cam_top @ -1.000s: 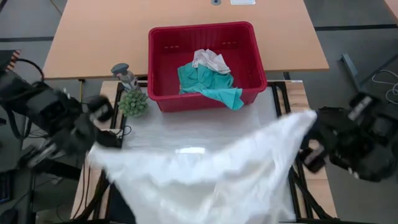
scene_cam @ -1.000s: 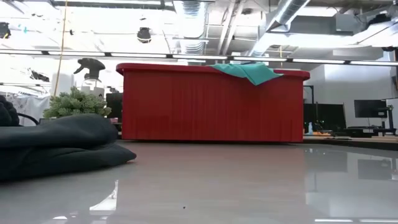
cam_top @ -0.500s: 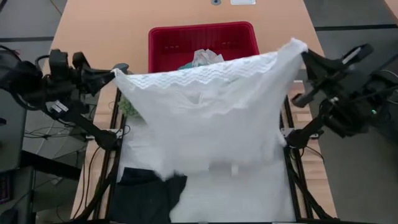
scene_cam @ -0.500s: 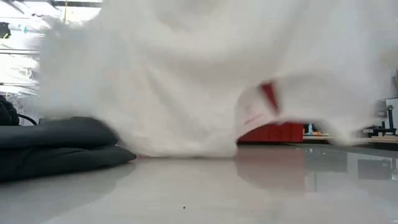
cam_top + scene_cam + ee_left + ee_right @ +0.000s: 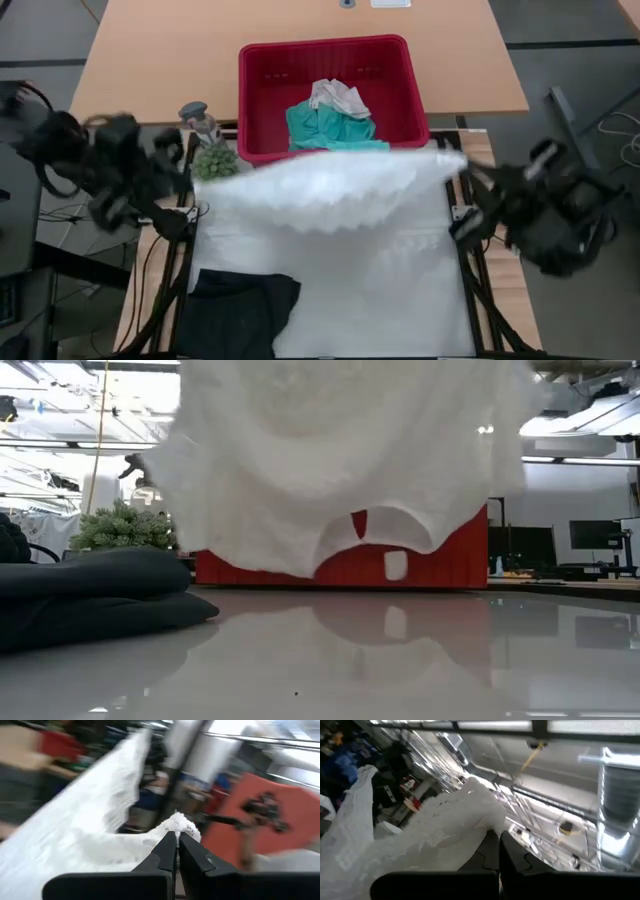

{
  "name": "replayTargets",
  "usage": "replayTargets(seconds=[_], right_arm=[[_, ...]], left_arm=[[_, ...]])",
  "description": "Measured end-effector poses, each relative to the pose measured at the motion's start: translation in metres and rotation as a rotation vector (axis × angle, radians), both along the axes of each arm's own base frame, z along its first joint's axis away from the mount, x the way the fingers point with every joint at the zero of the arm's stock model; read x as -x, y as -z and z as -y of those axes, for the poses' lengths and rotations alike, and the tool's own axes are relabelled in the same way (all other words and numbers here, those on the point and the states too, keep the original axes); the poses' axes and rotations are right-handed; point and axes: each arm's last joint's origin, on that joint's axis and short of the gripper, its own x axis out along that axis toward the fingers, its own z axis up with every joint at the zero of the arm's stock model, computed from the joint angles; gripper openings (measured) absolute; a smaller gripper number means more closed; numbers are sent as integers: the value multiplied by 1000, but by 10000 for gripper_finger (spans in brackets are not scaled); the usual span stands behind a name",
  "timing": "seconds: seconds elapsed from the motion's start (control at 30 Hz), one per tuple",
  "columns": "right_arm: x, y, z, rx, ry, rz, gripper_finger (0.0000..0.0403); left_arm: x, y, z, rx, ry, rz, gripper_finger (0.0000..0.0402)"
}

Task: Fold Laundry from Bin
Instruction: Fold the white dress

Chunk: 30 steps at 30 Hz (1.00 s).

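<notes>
Claws pinch opposite corners of a white garment (image 5: 330, 185): left claw (image 5: 176, 840) and right claw (image 5: 495, 840) hold it stretched between them, above the table (image 5: 400, 300). Beyond it sits the bin (image 5: 330, 60) with teal cloth (image 5: 330, 128); black cloth (image 5: 235, 315) lies near the left claw.

Bright overhead lighting, glossy table glare, motion-blurred wrist views

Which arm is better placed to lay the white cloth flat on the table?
Neither alone: the left gripper and right gripper each pinch a corner of the white cloth, stretched between them.
</notes>
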Motion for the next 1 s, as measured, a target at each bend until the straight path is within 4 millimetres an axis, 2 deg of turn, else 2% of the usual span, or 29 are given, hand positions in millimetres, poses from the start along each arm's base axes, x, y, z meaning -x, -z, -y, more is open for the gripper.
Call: replayTargets(seconds=[0.23,0.33,0.4,0.47,0.53,0.63,0.7,0.77,0.87,1.0], right_arm=[[2,7,-50,109,-102,30,20],[5,5,-66,162,-114,61,20],[10,1,-67,154,-103,88,20],[16,-6,-58,128,-53,110,20],[22,-13,-41,85,26,125,20],[31,-17,-5,-66,148,169,20],[36,-24,20,-137,171,148,20],[39,-28,42,-256,122,90,20],[36,-24,64,-342,167,64,19],[19,-9,76,-322,277,33,19]], left_arm=[[-26,-7,45,52,251,127,0],[-34,-11,61,69,272,209,0],[-35,-17,63,109,230,272,0],[-31,-24,57,148,155,316,0],[-20,-28,45,103,65,338,0],[-4,-30,18,-26,-172,308,0],[7,-25,-2,-104,-377,209,0],[14,-10,-17,-161,-565,41,0],[17,24,-32,-146,-762,-197,0],[11,70,-42,-34,-923,-434,0]])
